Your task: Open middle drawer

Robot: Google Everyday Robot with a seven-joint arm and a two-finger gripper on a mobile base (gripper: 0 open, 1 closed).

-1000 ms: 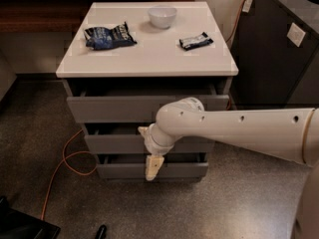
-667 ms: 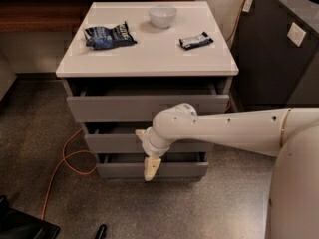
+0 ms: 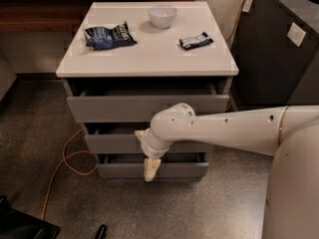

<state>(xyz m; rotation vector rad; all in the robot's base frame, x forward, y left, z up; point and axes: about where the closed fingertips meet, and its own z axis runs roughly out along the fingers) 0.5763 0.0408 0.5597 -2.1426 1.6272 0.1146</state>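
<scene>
Drawer fronts of plain grey stack three high under the front edge of the bench. The middle drawer (image 3: 112, 144) is the medium one: a flat, matte, handleless panel with square edges. It sits below the bench's front edge, and a dark slot of shadow runs along its top. Its right half is hidden behind the arm. The top drawer (image 3: 124, 107), the tallest and widest, stands a little forward of the bench's front edge, with a black gap above it. The bottom drawer (image 3: 119, 170) is the narrowest.

The arm (image 3: 224, 128) is a smooth, glossy white tube that comes in from the right, past the bench's front right corner. It lies nearly level across the middle drawer's front. It ends in a rounded elbow-like joint, from which the wrist turns straight down.

The gripper (image 3: 151, 169) is pale cream and tapered, and it points at the floor. It hangs in front of the bottom drawer's panel, just under the middle drawer and roughly below the midpoint of the bench's front edge. Whether it is open or closed cannot be told, nor whether it touches a panel.

The bench (image 3: 149, 59) has a smooth white rectangular top. On it are a round white bowl (image 3: 162, 16) near the back edge, a crinkled blue bag (image 3: 108, 36) toward the left edge, and a small dark wrapper (image 3: 196, 41) toward the right edge. An orange cable (image 3: 65, 168) loops over the speckled floor (image 3: 75, 208) beyond the front left corner. A dark cabinet (image 3: 274, 59) stands off the right edge.
</scene>
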